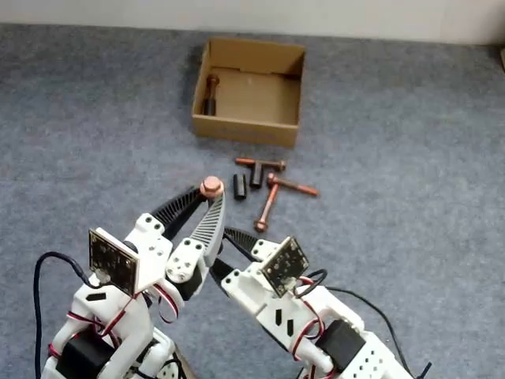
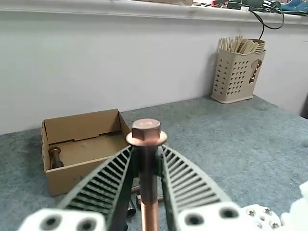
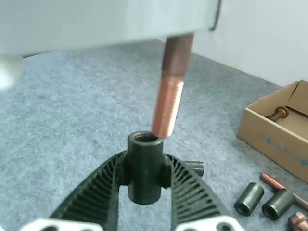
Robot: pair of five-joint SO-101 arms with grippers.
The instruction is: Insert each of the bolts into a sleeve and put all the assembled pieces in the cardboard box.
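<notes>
My left gripper (image 2: 146, 153) is shut on a copper bolt (image 2: 146, 137), held upright with its hex head on top; from above that head (image 1: 210, 187) shows between the fingertips. Below it, my right gripper (image 3: 144, 166) is shut on a black sleeve (image 3: 144, 168) standing with its bore upward. The bolt's threaded tip (image 3: 166, 115) hangs at the sleeve's rim, slightly off to one side. The cardboard box (image 1: 207, 125) sits farther back with one assembled piece (image 1: 211, 93) lying inside at its left.
Between the grippers and the box, loose bolts (image 1: 292, 186) (image 1: 266, 209) and black sleeves (image 1: 239, 186) (image 1: 256, 175) lie on the grey carpet. Three sleeves (image 3: 249, 198) (image 3: 278, 204) lie close to my right gripper. A beige holder (image 2: 237, 72) stands by the wall.
</notes>
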